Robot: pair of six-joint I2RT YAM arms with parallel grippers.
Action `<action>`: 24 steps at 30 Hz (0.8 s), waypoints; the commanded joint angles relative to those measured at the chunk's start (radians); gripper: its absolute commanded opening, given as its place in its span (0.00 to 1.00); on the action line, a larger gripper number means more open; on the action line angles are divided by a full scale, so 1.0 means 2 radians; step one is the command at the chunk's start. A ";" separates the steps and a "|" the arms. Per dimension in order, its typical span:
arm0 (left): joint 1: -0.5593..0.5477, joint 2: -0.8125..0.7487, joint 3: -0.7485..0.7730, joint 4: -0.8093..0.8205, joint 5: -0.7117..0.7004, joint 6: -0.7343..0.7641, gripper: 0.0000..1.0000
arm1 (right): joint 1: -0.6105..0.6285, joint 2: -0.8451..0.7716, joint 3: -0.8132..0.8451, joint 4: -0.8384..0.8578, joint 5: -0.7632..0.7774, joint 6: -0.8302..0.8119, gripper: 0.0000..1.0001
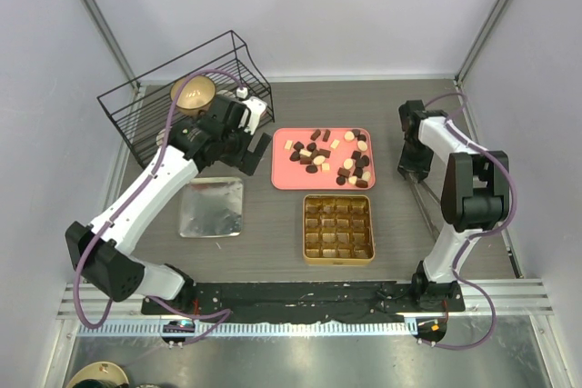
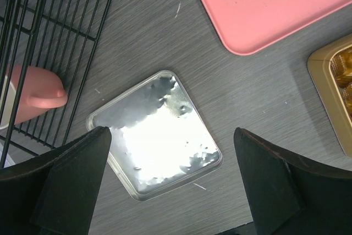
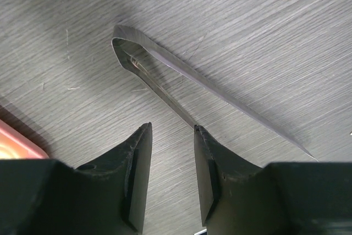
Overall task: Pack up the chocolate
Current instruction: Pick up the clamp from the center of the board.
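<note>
The chocolate (image 1: 327, 159) lies as many small dark and cream-topped pieces on the pink tray (image 1: 280, 179). In front of it stands the gold gridded tin (image 1: 306, 229). My left gripper (image 1: 247, 163) hangs open above the table's left part. In its wrist view the left gripper (image 2: 171, 136) frames the silver lid (image 2: 159, 136), with nothing held. My right gripper (image 1: 411, 165) is at the table's right side. Its wrist view shows the right gripper (image 3: 172, 127) with jaws apart just over metal tongs (image 3: 209, 85) lying flat, one tong arm running under the right fingertip (image 3: 199, 136).
A black wire basket (image 1: 182, 88) holding a tan bowl (image 1: 193, 93) stands at the back left. A pink cup (image 2: 33, 92) shows through its wires. The silver lid (image 1: 212, 207) lies left of the tin. Grey walls close in both sides.
</note>
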 commanded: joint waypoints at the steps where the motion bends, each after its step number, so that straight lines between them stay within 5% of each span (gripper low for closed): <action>1: 0.003 -0.025 0.012 -0.002 0.009 0.003 1.00 | 0.001 0.006 -0.005 0.000 0.000 -0.006 0.41; 15: 0.003 -0.045 0.008 -0.009 0.010 0.004 1.00 | 0.002 0.047 -0.014 -0.001 0.004 -0.002 0.38; 17: 0.003 -0.045 0.008 -0.010 0.009 0.003 1.00 | 0.002 0.047 -0.017 0.002 0.000 -0.001 0.33; 21: 0.003 -0.046 0.003 -0.011 0.014 0.002 1.00 | 0.006 0.040 -0.013 0.005 0.001 0.008 0.04; 24: 0.003 -0.049 0.004 -0.014 0.015 0.003 1.00 | 0.009 0.030 0.000 0.005 -0.001 0.016 0.01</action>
